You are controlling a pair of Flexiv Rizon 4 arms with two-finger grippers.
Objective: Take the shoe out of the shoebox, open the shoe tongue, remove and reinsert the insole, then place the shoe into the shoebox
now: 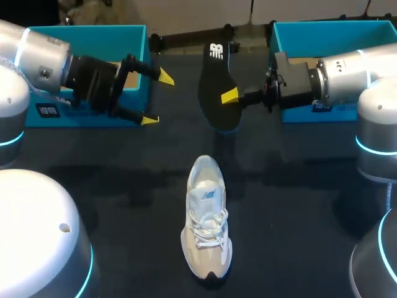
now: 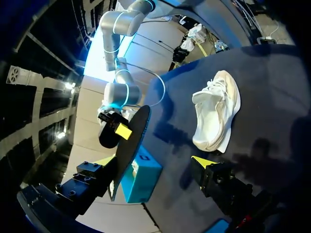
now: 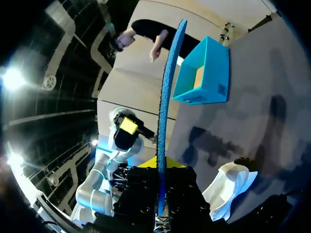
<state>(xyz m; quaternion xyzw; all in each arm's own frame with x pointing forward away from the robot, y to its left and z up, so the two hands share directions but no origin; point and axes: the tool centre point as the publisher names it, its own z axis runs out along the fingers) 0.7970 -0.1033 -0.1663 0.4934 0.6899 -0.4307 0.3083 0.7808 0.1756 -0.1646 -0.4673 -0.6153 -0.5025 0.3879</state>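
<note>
**Step in hand: reinsertion of the insole.**

**Positions**
- The shoe (image 1: 206, 223) stands on its sole on the table (image 1: 111, 186), apart from both grippers. Its toe appears to point toward the robot and its collar away.
- The insole (image 1: 216, 87) is out of the shoe. It is held in the air beyond the collar end, near the shoe but not touching it.
- The right gripper (image 1: 228, 97) is clamped on the insole across its thickness, at one long edge toward the broad forefoot end. The right wrist view shows the insole edge-on between the fingers.
- The left gripper (image 1: 156, 98) hangs beyond the shoe and to its left, jaws spread wide, holding nothing.
- Farther beyond the shoe sit the left teal box (image 1: 99, 37) and the right teal box (image 1: 335, 34). Which one is the shoebox cannot be told.

**Recommended procedure (a judgement, not something seen)**
1. Bring the left gripper down to the shoe and steady it at the collar or tongue. An unheld shoe is likely to slide when pushed.
2. Keep the tongue lifted so the opening stays wide.
3. Turn the insole so that the forefoot end leads, then lower it into the collar at a shallow angle.
4. Feed it slowly toward the toe. The insole is thin and probably buckles under end load.
5. The grip sits near the forefoot and may foul the collar, so a regrip nearer the heel may be needed.
6. Release only when the insole lies flat.
</note>
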